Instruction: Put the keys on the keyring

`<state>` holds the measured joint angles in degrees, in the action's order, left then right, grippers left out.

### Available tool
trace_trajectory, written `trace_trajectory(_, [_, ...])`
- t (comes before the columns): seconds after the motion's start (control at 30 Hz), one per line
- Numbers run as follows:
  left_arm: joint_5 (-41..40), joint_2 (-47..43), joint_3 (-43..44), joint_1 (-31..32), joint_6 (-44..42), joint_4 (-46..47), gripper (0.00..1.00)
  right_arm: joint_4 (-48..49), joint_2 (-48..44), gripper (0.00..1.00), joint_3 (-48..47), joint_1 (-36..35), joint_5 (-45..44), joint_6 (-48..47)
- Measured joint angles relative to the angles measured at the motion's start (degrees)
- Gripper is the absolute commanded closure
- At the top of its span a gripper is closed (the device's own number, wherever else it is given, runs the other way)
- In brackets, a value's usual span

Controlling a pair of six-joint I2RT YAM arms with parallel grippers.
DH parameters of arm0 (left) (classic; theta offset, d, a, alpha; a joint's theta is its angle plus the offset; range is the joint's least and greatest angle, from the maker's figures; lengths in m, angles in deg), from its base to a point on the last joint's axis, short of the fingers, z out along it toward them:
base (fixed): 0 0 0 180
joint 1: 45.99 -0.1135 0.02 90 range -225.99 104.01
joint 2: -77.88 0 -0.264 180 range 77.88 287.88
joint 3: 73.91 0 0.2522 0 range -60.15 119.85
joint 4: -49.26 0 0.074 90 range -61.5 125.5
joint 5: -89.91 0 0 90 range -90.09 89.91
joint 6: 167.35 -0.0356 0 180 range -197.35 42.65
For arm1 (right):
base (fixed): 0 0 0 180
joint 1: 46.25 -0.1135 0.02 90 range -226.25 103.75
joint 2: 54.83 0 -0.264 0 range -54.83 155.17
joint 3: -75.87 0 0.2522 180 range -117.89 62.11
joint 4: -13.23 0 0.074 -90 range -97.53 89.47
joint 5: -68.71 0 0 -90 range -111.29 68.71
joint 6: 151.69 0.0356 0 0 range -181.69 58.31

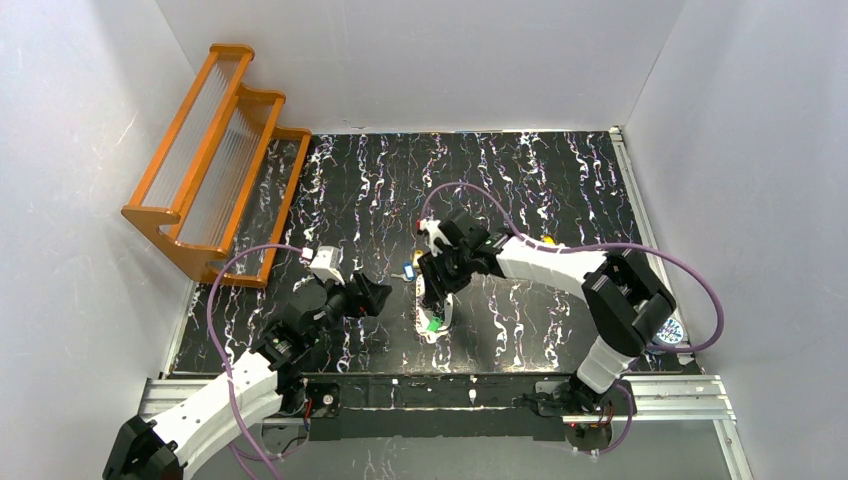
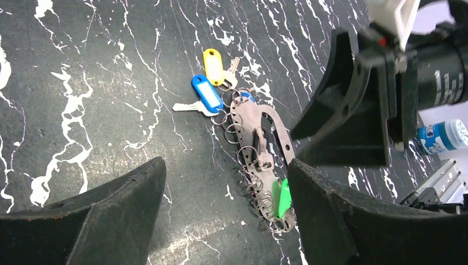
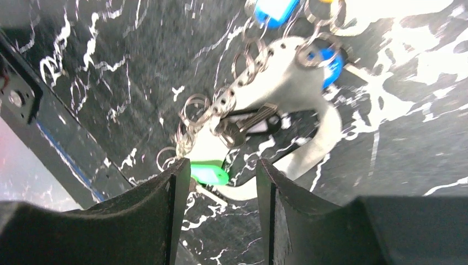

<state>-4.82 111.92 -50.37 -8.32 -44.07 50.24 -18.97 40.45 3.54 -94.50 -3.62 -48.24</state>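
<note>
The keyring [image 2: 251, 118] is a flat grey oval plate edged with several thin wire rings, lying on the black marbled table [image 2: 83, 83]. A blue-tagged key [image 2: 207, 94] and a yellow-tagged key [image 2: 212, 66] lie at its far end. A black-tagged key [image 2: 260, 149] rests in its middle and a green-tagged key [image 2: 282, 197] at its near end. My right gripper [image 3: 223, 165] hovers open just over the near end of the keyring [image 3: 276, 83], the green tag [image 3: 207, 172] below its fingers. My left gripper [image 2: 226, 165] stands wide open to the left of the keyring, holding nothing.
An orange wooden rack [image 1: 215, 150] leans at the back left. A small bottle with a blue label [image 2: 441, 137] stands by the right arm's base. A metal rail [image 1: 430, 390] runs along the near edge, and white walls close in the table.
</note>
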Motion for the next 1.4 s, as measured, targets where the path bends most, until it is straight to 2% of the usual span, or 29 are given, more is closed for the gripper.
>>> trace_trajectory(0.13, [0.02, 0.11, -0.04, 0.00, 0.33, 0.39, 0.21, 0.66, 0.76, 0.45, -3.23, 2.14, -0.52, -0.15])
trace_trajectory(0.4, [1.09, 2.01, -1.18, 0.00, 1.64, 2.86, 0.24, 4.04, 7.45, 0.53, -5.75, 5.55, 4.59, 1.62])
trace_trajectory(0.67, [3.02, 5.31, -2.91, 0.00, 3.91, 5.75, 0.26, 6.45, 11.67, 0.56, -6.58, 5.77, 8.17, 3.78])
trace_trajectory(0.97, [3.85, 5.64, -2.91, 0.00, 4.72, 6.54, 0.26, 7.78, 13.60, 0.57, -8.57, 5.77, 6.47, 4.37])
trace_trajectory(1.1, [3.89, 5.95, -2.91, 0.00, 4.96, 6.71, 0.26, 8.17, 14.45, 0.62, -9.57, 5.75, 6.56, 4.33])
trace_trajectory(1.4, [4.15, 7.23, -2.91, 0.00, 5.35, 6.95, 0.27, 8.79, 14.80, 0.58, -9.70, 5.77, 7.10, 3.93])
